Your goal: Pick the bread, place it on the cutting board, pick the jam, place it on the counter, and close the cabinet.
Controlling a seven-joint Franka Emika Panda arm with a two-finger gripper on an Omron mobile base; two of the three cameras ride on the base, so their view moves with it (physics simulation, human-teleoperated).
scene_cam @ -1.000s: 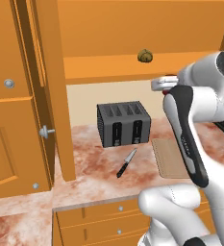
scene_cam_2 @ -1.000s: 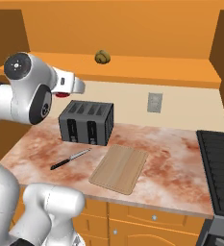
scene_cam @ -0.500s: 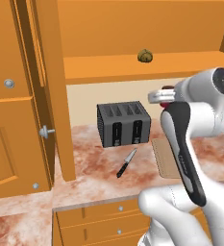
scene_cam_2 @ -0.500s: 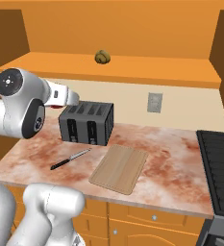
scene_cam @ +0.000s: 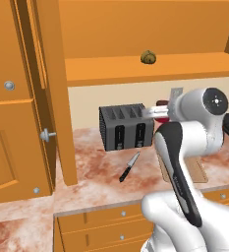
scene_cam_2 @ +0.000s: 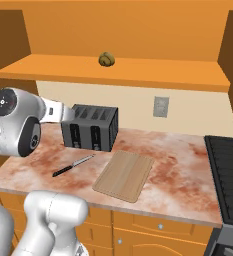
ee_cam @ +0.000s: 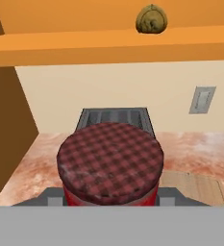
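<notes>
Arm [scene_cam: 185, 147] glossy white, links fat and rounded — smooth moulded shells, no cables showing. Long black curved panel inset along forearm link. Round joint cap at elbow: dark disc, small white centre mark, white shell around it. Same cap in right base view, dark band beside it. Wrist section light grey, flat-sided. Base body white, bulbous.
</notes>
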